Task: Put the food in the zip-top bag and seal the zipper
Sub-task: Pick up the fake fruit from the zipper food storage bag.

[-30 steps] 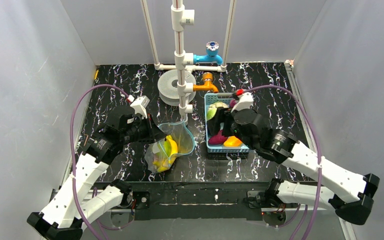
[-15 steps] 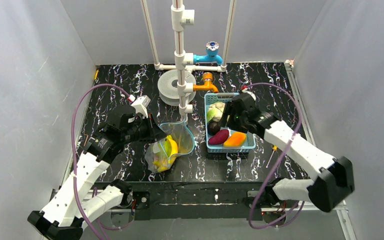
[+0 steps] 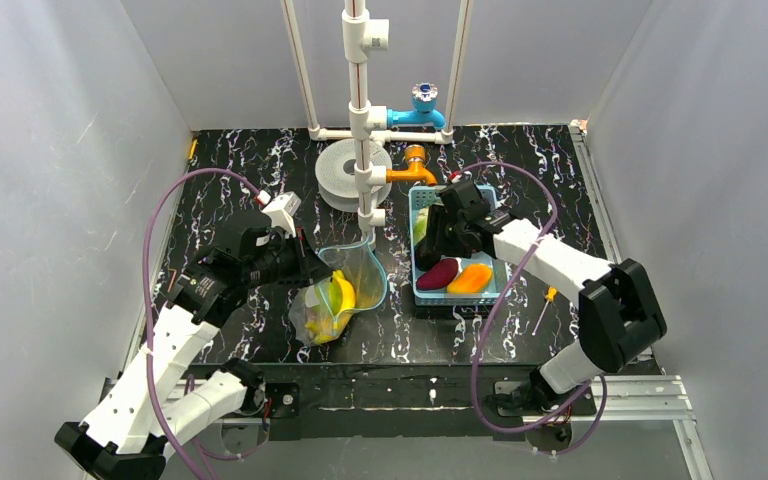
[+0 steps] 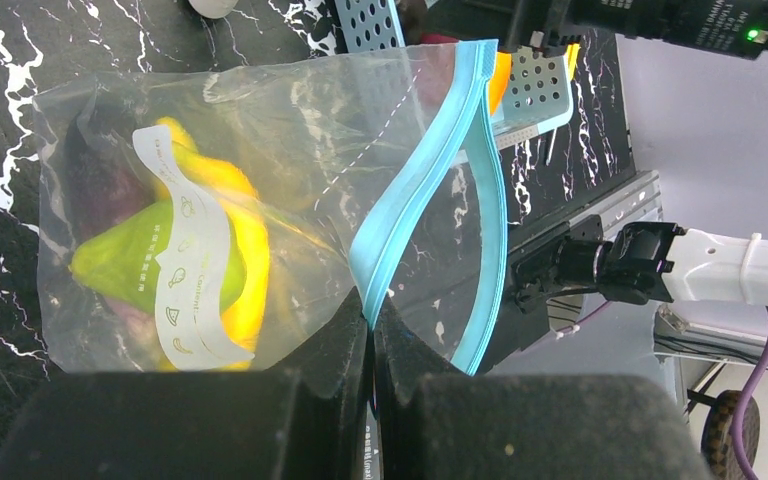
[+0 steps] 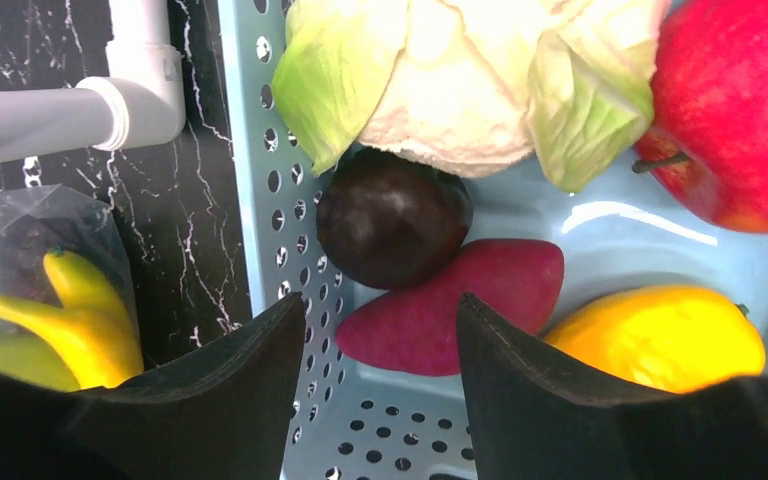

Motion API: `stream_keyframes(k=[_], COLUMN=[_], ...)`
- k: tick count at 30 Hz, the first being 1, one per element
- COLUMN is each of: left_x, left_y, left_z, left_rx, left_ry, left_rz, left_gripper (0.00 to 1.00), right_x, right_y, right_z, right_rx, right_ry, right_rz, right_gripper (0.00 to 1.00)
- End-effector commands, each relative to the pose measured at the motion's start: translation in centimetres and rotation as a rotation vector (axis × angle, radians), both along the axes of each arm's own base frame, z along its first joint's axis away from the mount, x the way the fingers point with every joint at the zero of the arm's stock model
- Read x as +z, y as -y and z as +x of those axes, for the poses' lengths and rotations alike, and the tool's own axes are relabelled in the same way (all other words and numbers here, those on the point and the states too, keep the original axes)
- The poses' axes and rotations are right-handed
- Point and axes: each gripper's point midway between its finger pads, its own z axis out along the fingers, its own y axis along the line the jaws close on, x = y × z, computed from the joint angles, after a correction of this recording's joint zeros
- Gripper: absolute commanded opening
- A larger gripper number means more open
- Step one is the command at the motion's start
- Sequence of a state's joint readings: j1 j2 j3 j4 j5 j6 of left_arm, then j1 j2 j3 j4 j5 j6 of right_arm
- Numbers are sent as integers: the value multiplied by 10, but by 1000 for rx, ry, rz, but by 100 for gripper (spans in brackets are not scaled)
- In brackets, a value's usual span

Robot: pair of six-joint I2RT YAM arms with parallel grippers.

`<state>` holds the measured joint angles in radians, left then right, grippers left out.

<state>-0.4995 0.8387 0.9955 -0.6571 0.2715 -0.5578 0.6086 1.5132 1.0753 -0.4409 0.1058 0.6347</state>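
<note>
My left gripper (image 4: 371, 318) is shut on the blue zipper strip (image 4: 415, 190) of the clear zip-top bag (image 3: 340, 295) and holds its mouth open; it also shows in the top view (image 3: 305, 268). Yellow bananas (image 4: 245, 235) and a green fruit (image 4: 130, 265) lie inside the bag. My right gripper (image 5: 382, 312) is open and empty, just above the light-blue basket (image 3: 420, 290), over the dark round fruit. A maroon sweet potato, pale cabbage (image 5: 460, 80), a red apple (image 5: 735, 110) and an orange-yellow fruit (image 5: 660, 335) lie in the basket.
A white pipe stand (image 3: 360, 120) with an orange tap (image 3: 410, 168) and a blue tap (image 3: 420, 110) rises behind the bag and basket. A white roll (image 3: 345, 175) sits at its foot. An orange-handled screwdriver (image 3: 543, 308) lies right of the basket.
My right gripper has moved down toward the basket. The left gripper and the bag have stayed put.
</note>
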Motion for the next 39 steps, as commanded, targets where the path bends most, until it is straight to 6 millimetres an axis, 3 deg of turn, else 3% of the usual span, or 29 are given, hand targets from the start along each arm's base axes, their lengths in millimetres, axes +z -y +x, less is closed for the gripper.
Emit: stream_keyframes(k=[1,21,31,39], left_x=[8,5,5,3], left_y=[-3,-6,-4,-4], left_z=[-2,-3,-2,-3], left_rx=[-8,-5,-7,-9], left_ry=[31,30,27,21], left_rz=[8,28,21,16], left_gripper=[0,0,0,0], right_x=[13,-49,-41,-10], right_y=[-12,-5,0,5], right_z=[25,34,29,27], right_rx=[12,-30,-33,-45], right_ry=[89,16,37,109], right_rz=[32,-78,-69,-34], right_gripper=[63,63,47,27])
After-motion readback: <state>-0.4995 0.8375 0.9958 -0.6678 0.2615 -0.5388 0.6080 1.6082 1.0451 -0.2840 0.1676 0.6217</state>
